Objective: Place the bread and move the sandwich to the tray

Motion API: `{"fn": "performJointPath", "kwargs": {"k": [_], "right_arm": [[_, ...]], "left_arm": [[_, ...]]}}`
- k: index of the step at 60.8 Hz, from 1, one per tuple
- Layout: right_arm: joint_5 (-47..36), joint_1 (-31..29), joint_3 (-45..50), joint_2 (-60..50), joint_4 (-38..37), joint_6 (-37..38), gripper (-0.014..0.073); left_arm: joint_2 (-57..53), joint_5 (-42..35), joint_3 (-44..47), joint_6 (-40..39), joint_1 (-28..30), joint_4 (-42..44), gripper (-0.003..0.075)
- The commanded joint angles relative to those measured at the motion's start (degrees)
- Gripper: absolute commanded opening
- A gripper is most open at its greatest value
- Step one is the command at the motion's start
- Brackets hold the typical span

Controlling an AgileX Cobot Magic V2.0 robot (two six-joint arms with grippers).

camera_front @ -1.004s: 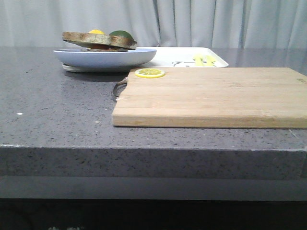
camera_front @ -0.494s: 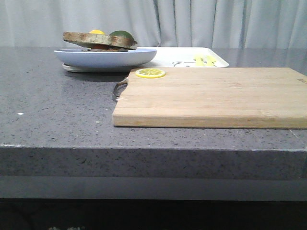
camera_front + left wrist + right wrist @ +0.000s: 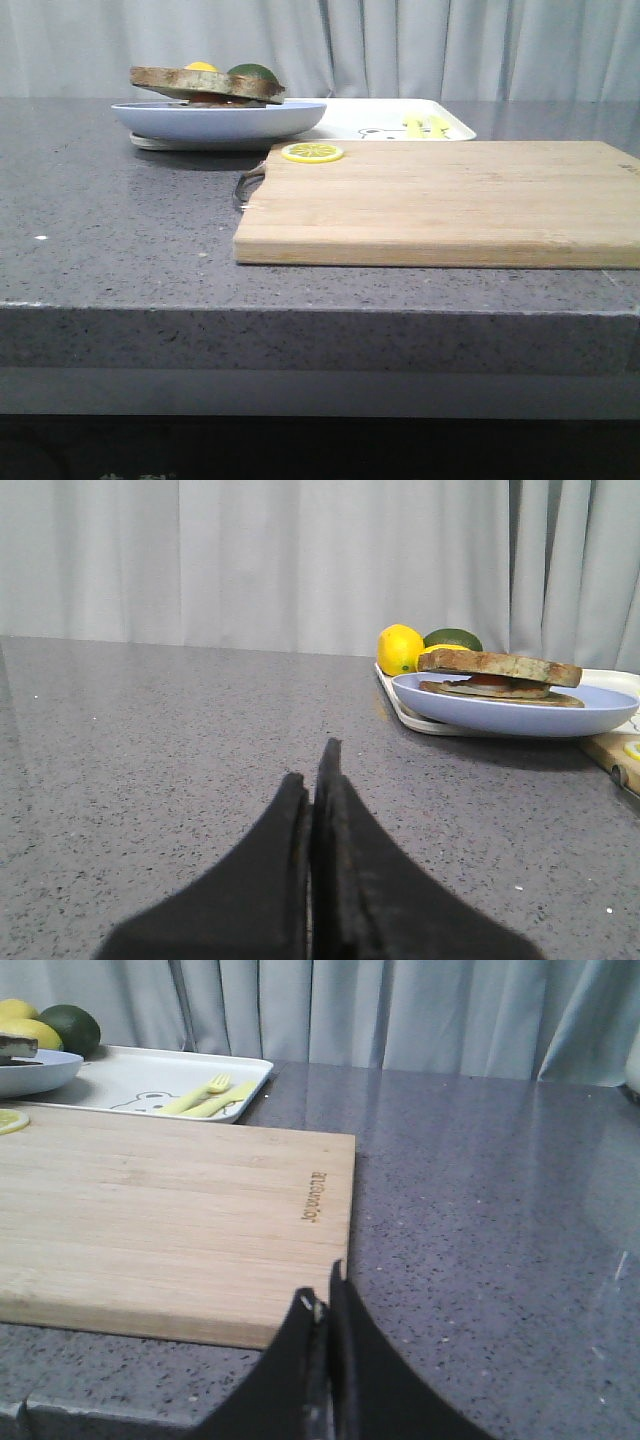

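No change from a second ago: sandwich [image 3: 208, 85] sits on plate [image 3: 220, 120] resting on tray [image 3: 400, 122]. Left tool [image 3: 312, 780] and right tool [image 3: 324, 1305] both pressed together, holding nothing, low over bench [image 3: 120, 230]; fits done.

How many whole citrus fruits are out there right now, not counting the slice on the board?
2, possibly more hidden. Two yellow lemons and a dark green avocado sit together behind the blue plate holding the sandwich. The right wrist view shows both lemons there.
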Motion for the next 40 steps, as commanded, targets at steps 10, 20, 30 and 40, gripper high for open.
{"fn": "performJointPath", "kwargs": {"k": [10, 20, 30, 40], "right_arm": [[-5.2, -0.7, -0.2, -1.3, -0.6, -0.2, -0.0118], [-5.2, -0.6, -0.2, -1.3, -0.6, -0.2, -0.0118], [-5.2, -0.6, -0.2, -1.3, -0.6, -0.2, -0.0118], [-5.2, -0.6, -0.2, -1.3, -0.6, -0.2, -0.0118]], "left_arm": [[-1.2, -4.7, 0.3, -0.6, -0.4, 0.0, -0.0017], [-1.2, -4.7, 0.3, -0.6, -0.4, 0.0, -0.0017], [-1.2, -4.7, 0.3, -0.6, -0.4, 0.0, -0.0017], [-1.2, -4.7, 0.3, -0.6, -0.4, 0.0, -0.0017]]}}
